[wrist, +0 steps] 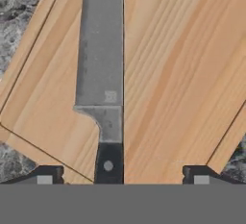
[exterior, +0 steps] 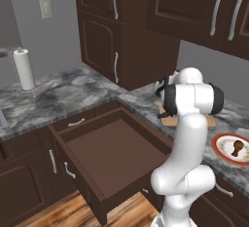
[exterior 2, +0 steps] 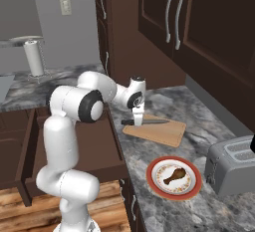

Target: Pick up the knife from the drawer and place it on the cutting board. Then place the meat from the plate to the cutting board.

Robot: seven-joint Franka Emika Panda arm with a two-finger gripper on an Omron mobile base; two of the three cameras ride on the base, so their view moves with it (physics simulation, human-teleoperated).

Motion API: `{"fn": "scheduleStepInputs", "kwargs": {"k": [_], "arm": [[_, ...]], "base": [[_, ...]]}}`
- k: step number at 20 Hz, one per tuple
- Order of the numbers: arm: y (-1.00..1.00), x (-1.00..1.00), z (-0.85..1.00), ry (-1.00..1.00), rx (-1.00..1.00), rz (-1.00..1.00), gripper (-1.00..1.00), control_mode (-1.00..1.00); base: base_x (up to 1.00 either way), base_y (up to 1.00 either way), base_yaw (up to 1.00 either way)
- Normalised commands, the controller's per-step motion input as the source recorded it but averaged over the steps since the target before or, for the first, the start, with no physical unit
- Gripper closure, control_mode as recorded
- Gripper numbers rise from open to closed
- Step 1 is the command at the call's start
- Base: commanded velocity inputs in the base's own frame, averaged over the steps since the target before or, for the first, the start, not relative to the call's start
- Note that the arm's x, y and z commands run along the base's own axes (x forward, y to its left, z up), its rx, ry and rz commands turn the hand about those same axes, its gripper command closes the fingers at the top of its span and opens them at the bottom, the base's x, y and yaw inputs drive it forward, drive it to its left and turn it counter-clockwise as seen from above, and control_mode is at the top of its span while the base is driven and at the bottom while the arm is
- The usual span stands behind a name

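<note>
The hand view shows the knife [wrist: 101,69] lying flat on the cutting board [wrist: 178,74], grey blade running away from the camera, black handle between the spread fingertips [wrist: 45,176], which touch nothing. The right base view shows the end effector [exterior 2: 138,121] open, pointing down over the board's near-left edge, with the arm stretched forward across the desk [exterior 2: 164,216]. The meat [exterior 2: 175,175] sits on the plate [exterior 2: 155,186], just beside the board. The left base view shows the drawer [exterior: 112,158] pulled open.
</note>
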Motion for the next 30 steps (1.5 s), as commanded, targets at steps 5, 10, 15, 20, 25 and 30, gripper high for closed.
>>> {"fn": "scheduleStepInputs", "kwargs": {"k": [5,10,15,20,25,30], "arm": [[0.00,-0.33,0.60,-0.04,0.00,0.00,-1.00,-1.00],[-0.01,-0.42,0.30,-0.01,0.00,0.00,-1.00,-1.00],[-0.02,-0.48,0.02,0.00,0.00,0.00,-1.00,-1.00],[-0.08,-0.58,0.00,0.00,-0.01,0.00,-1.00,-1.00],[-0.23,-0.52,0.00,0.00,0.00,0.00,-1.00,-1.00],[-0.40,-0.45,0.00,0.01,0.00,0.04,-1.00,-1.00]], "base": [[0.00,0.00,0.00],[0.00,0.00,0.00],[0.00,0.00,0.00],[0.00,0.00,0.00],[0.00,0.00,0.00],[0.00,0.00,0.00]]}}
